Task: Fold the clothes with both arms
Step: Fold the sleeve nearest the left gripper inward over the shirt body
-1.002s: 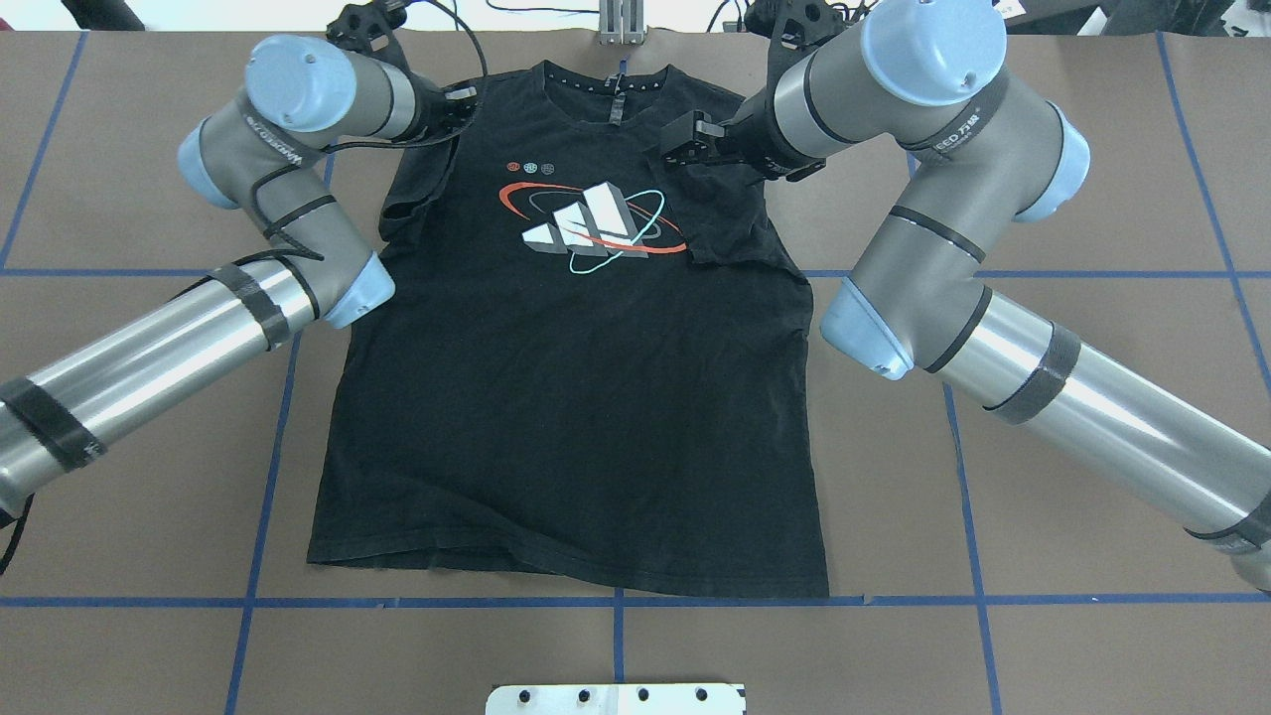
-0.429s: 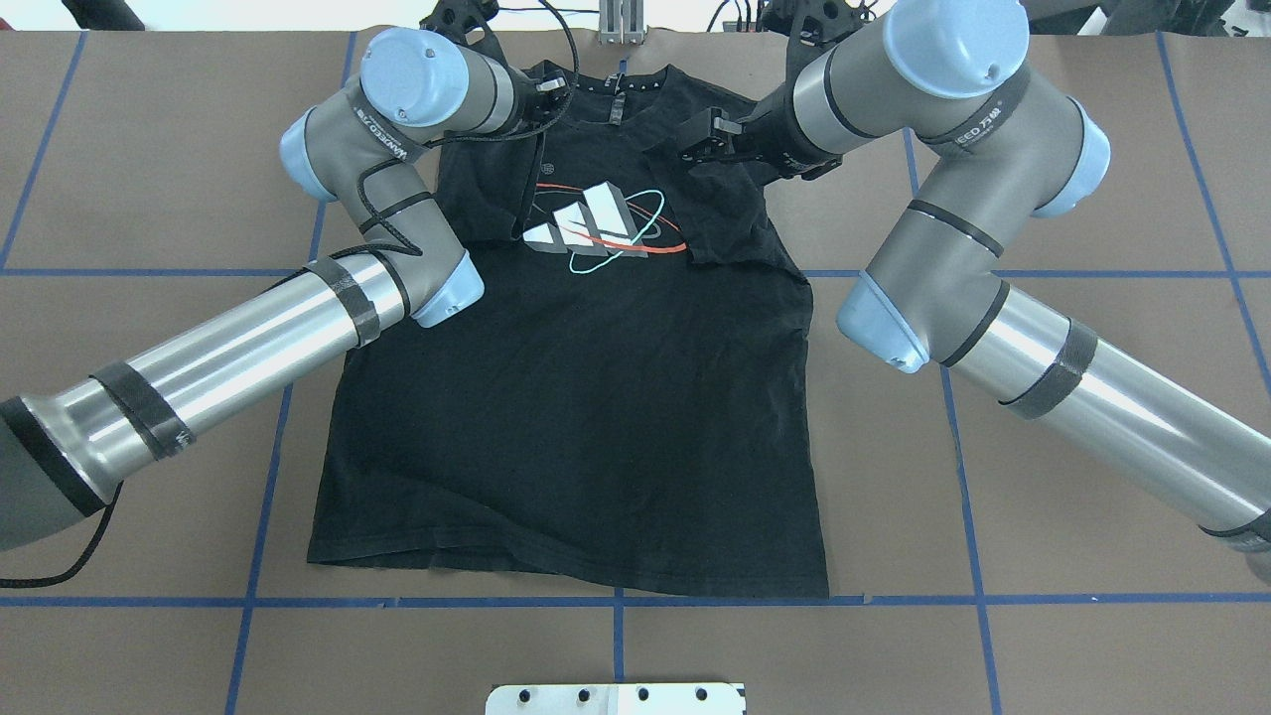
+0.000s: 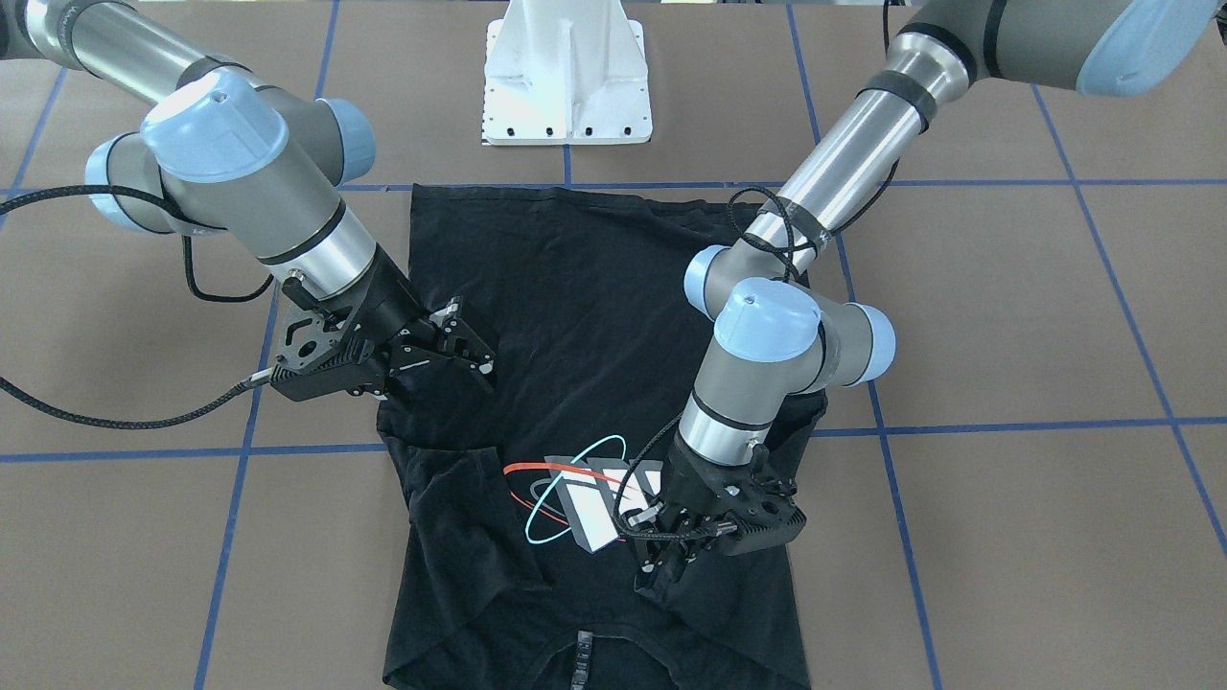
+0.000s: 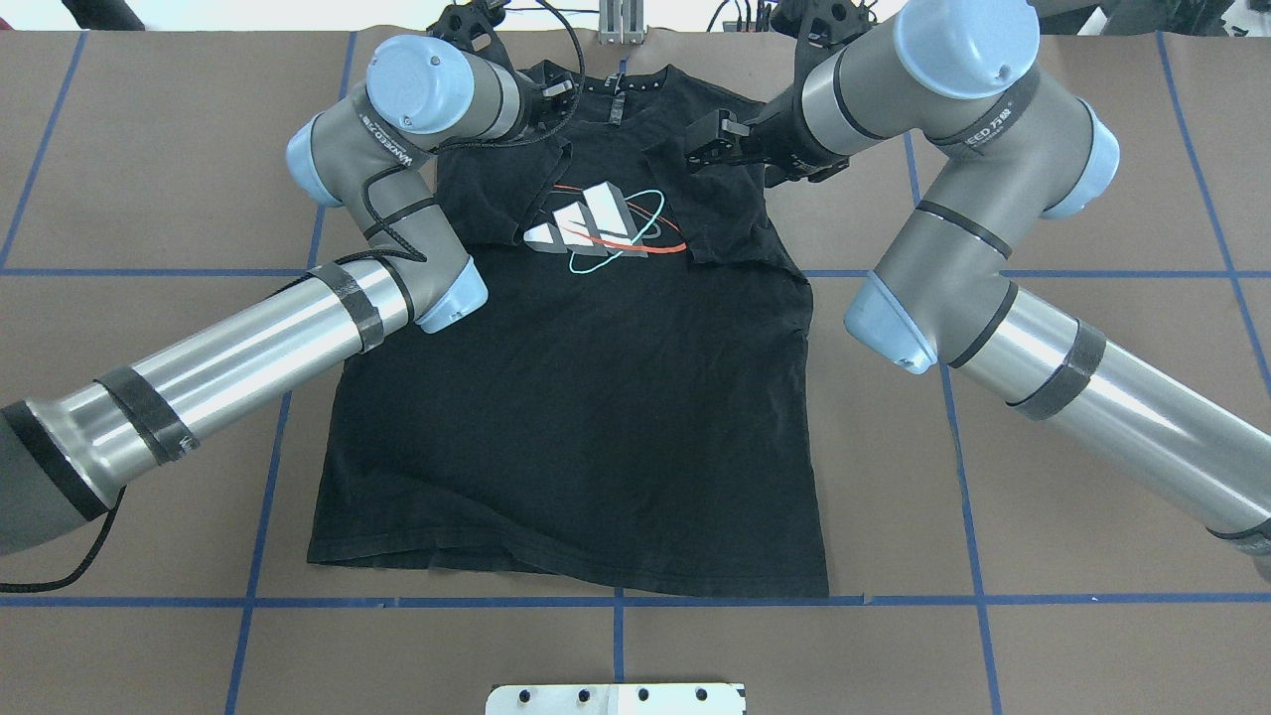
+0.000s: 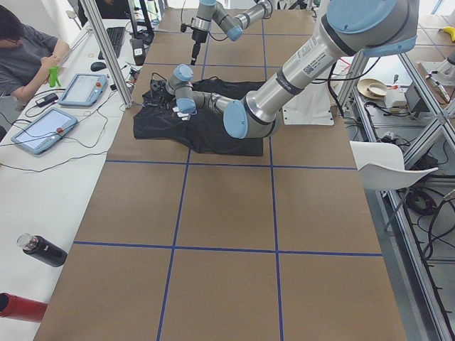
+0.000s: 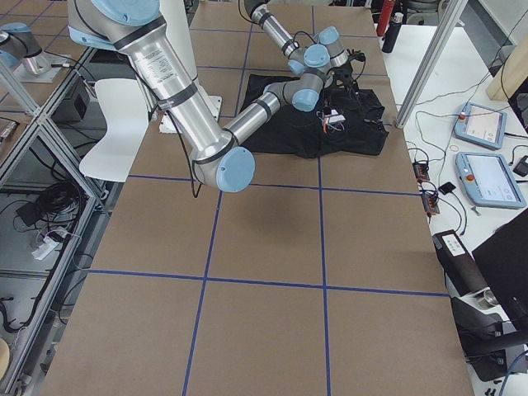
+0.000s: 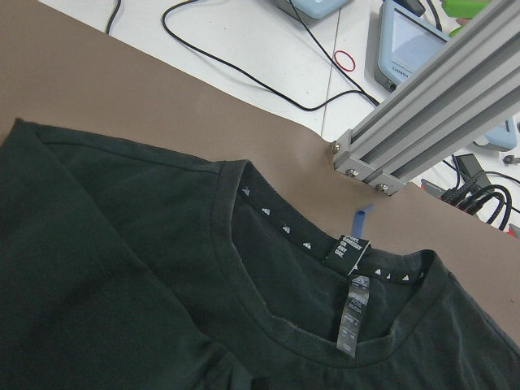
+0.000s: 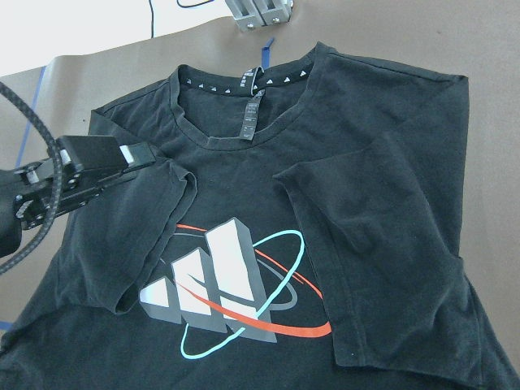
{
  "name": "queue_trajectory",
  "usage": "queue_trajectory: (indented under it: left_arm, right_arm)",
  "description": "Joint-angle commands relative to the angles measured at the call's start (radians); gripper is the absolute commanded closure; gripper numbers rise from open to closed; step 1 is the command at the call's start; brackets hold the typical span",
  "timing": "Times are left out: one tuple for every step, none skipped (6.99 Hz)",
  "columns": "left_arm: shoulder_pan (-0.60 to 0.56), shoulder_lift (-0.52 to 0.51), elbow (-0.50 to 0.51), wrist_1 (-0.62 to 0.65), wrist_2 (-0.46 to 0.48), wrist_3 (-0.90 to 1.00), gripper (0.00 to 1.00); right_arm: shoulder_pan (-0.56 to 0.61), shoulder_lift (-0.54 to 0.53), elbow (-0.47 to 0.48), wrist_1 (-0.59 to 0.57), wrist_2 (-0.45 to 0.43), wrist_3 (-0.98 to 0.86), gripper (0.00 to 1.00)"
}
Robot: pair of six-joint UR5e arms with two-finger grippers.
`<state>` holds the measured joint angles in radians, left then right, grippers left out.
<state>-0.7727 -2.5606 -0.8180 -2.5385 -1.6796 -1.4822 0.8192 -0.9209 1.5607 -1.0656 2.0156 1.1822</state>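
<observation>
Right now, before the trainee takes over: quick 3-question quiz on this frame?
1. True or false: the right tool is clamped on the T-shirt.
2. How many sleeves are folded inward over the front? A: none. B: one. C: two.
3. In a few words: what is the left tool holding?

Key:
1. False. It is open and holds nothing.
2. C.
3. Nothing. It is opening above the T-shirt.
</observation>
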Motion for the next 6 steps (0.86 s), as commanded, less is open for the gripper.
queue_trajectory:
  left_arm:
    - [-0.014, 0.029, -0.022, -0.066, -0.009, 0.000, 0.00]
    - [-0.016, 0.102, -0.124, -0.071, -0.023, 0.011, 0.00]
    - [-0.042, 0.205, -0.261, -0.057, -0.129, 0.013, 0.00]
    - [-0.065, 0.285, -0.356, -0.031, -0.226, 0.005, 0.00]
    - [-0.080, 0.375, -0.483, 0.048, -0.286, 0.005, 0.00]
    - [-0.101, 0.489, -0.630, 0.091, -0.343, 0.016, 0.00]
  right_arm:
    - [0.000, 0.000, 0.001, -0.002, 0.003, 0.000, 0.00]
    - [0.000, -0.003, 0.007, -0.002, 0.009, 0.014, 0.00]
    - [0.001, -0.021, 0.034, -0.014, 0.034, 0.019, 0.00]
    - [-0.005, -0.070, 0.073, -0.016, 0.054, 0.040, 0.00]
    - [-0.020, -0.120, 0.122, -0.013, 0.072, 0.103, 0.00]
    - [-0.043, -0.197, 0.169, -0.002, 0.090, 0.165, 0.00]
